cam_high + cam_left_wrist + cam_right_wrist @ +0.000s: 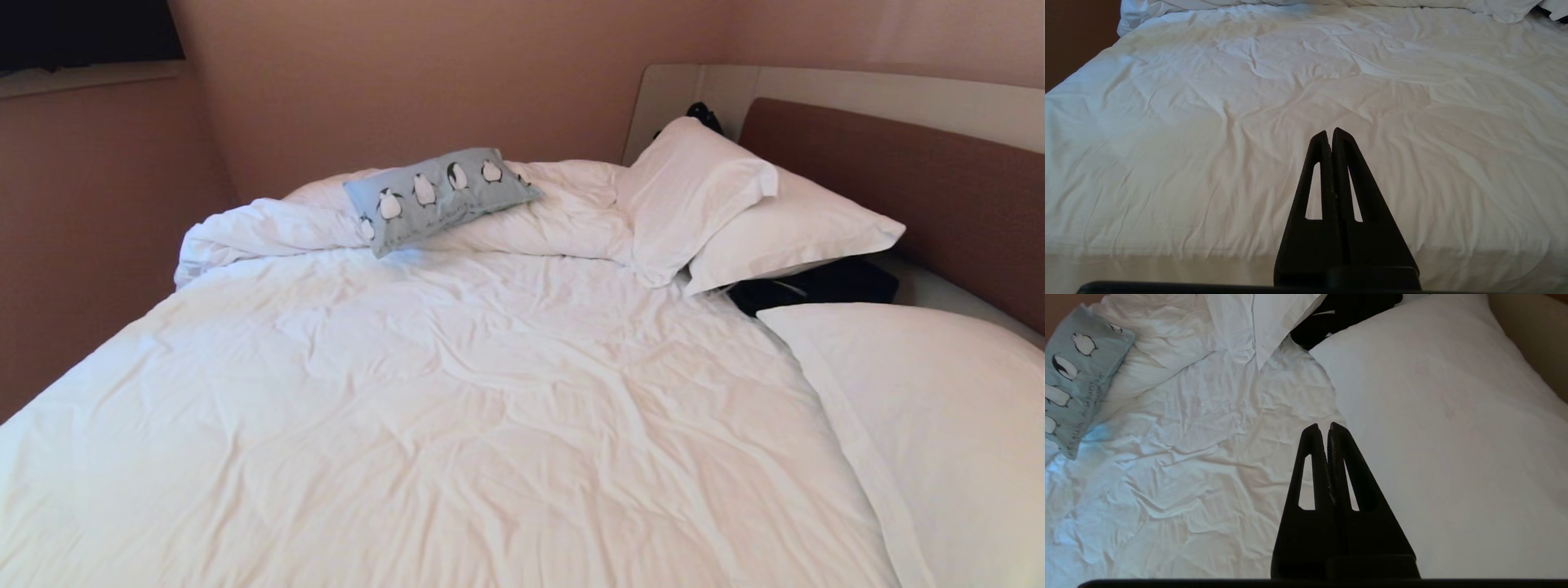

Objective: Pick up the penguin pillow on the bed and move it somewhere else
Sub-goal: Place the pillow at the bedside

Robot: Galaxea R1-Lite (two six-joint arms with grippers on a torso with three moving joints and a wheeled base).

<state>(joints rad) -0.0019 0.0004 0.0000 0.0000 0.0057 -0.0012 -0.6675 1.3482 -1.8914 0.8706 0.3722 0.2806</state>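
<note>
Clearly nothing is done: the penguin pillow [441, 198] lies untouched at twelve o'clock on the bed [457, 392], while the right gripper [1327, 426] and left gripper [1330, 132] are both pressed together, empty.

Left gripper [1329, 132]: matte black, two tapered fingers [1349, 179], each with one long slot. Right gripper [1322, 426]: identical build, pale speckling along inner finger edge.

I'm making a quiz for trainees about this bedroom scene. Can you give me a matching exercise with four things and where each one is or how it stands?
Things:
1. penguin pillow
2. dark item
3. right hand
4. headboard

Places or states:
A. shut, above the duvet
B. brown, on the right
C. on the rolled duvet at the far side
D. partly tucked under the white pillows

Pairs: 1-C, 2-D, 3-A, 4-B
</note>
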